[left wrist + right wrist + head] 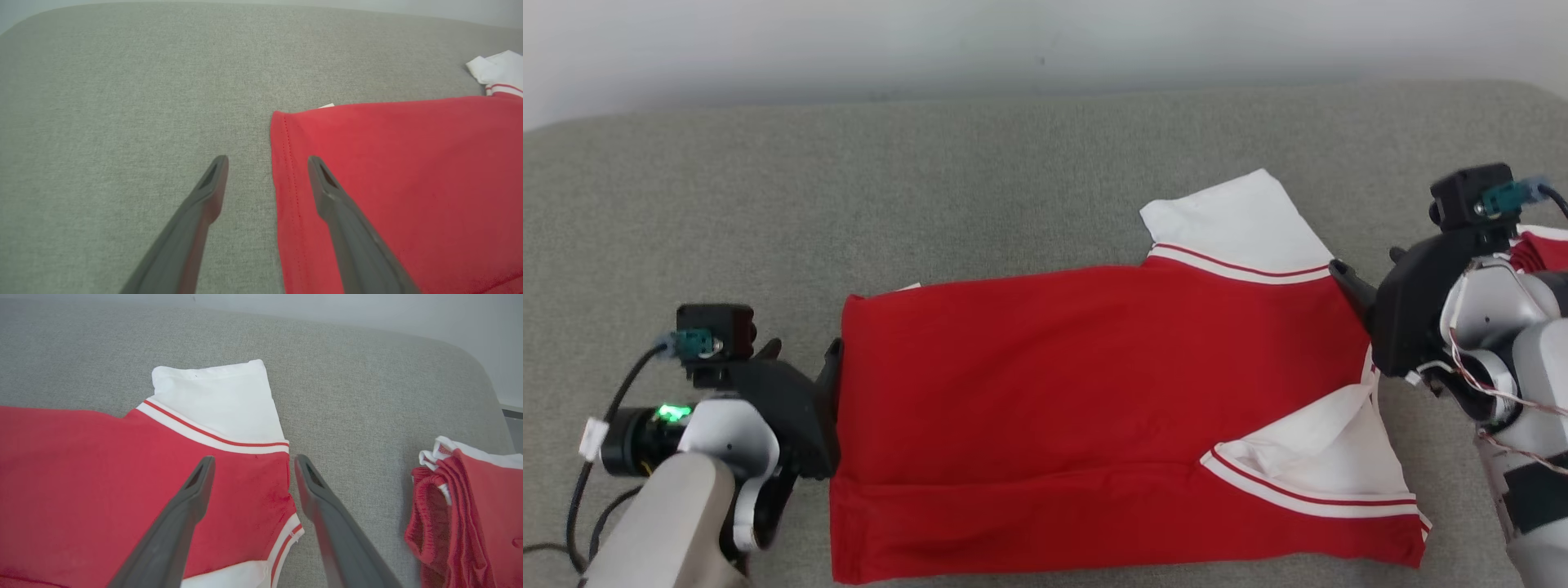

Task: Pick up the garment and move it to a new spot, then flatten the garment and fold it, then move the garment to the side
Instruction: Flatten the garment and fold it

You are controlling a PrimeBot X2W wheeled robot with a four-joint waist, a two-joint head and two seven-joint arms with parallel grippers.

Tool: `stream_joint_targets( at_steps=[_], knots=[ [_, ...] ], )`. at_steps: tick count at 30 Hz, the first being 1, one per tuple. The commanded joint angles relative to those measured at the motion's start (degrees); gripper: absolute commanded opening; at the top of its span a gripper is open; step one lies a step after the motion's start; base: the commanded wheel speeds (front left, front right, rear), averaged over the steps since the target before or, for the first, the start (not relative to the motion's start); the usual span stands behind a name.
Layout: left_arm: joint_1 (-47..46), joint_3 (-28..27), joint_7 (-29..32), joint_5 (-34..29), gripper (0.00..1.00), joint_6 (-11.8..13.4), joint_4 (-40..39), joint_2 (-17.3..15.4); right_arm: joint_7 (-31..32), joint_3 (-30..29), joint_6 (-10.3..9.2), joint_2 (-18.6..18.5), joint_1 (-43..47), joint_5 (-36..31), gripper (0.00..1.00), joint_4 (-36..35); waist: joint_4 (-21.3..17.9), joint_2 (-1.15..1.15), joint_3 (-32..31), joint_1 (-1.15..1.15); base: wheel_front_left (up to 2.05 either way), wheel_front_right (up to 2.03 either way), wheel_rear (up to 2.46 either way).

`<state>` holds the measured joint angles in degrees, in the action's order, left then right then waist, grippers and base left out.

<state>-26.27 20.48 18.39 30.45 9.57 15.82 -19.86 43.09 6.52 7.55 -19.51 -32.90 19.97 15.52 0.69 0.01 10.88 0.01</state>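
Note:
A red garment (pixel 1054 392) with white sleeves and striped trim lies flat on the grey cloth surface, its near long edge folded over. My left gripper (pixel 805 355) is open at the garment's left hem. In the left wrist view the left gripper (pixel 266 161) straddles that hem of the garment (pixel 408 171), one finger over the red cloth and one over the grey surface, holding nothing. My right gripper (pixel 1368 269) is open at the garment's right end. Seen from the right wrist, the right gripper (pixel 254 459) hovers over the shoulder edge of the garment (pixel 81 465), beside the white sleeve (pixel 220 400).
A second red-and-white garment (pixel 461 506) lies bunched to the right of my right gripper, partly behind the right arm (pixel 1539 245). The grey padded surface (pixel 1013 180) stretches wide to the back and left. Its rounded edge (pixel 486 388) and a pale wall lie beyond.

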Motion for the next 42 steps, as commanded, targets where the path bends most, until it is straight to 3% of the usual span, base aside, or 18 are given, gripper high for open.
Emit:
stream_joint_targets(
  at_steps=[1,10,22,24,25,34,42],
  knots=[
    [-2.42,0.24,1.02,0.30,1.00,-0.57,1.12,0.24,-0.70,1.37,-0.15,-0.04,-2.29,-0.12,1.00,1.38,-0.55,-0.01,3.52,-0.01,0.00,0.00,0.00],
    [-11.97,2.14,3.58,-1.03,1.00,-3.58,7.94,0.04,-7.41,7.75,-0.15,1.19,-12.26,0.13,1.00,10.34,-1.44,-0.01,8.41,-0.01,0.00,0.00,0.00],
    [-15.91,4.69,2.13,-2.64,0.98,-4.36,13.70,1.25,-11.96,11.35,-0.16,0.50,-16.80,2.00,1.00,17.37,-1.29,-0.01,10.43,-0.01,0.00,0.00,0.00],
    [-16.40,5.12,1.76,-3.28,0.38,-4.04,14.62,1.18,-12.06,11.76,-0.16,0.20,-17.53,2.35,1.00,18.03,-1.12,-0.01,10.71,-0.01,0.00,0.00,0.00],
    [-16.57,5.27,1.49,-3.62,0.02,-3.76,14.97,1.13,-12.10,11.93,-0.16,0.04,-17.91,2.43,1.00,18.32,-1.04,-0.01,10.87,-0.01,0.00,0.00,0.00],
    [-16.79,6.58,-0.92,-5.06,0.00,-1.63,15.96,3.07,-13.46,8.23,-0.15,-1.62,-22.92,1.66,1.00,22.89,1.50,-0.01,13.18,-0.01,0.00,0.00,0.00],
    [-15.75,8.39,-3.33,-5.34,0.00,-1.82,15.06,5.28,-13.51,5.92,-0.15,-2.37,-27.78,-1.22,1.00,28.84,4.90,-0.01,15.44,-0.01,0.00,0.00,0.00]
  ],
)
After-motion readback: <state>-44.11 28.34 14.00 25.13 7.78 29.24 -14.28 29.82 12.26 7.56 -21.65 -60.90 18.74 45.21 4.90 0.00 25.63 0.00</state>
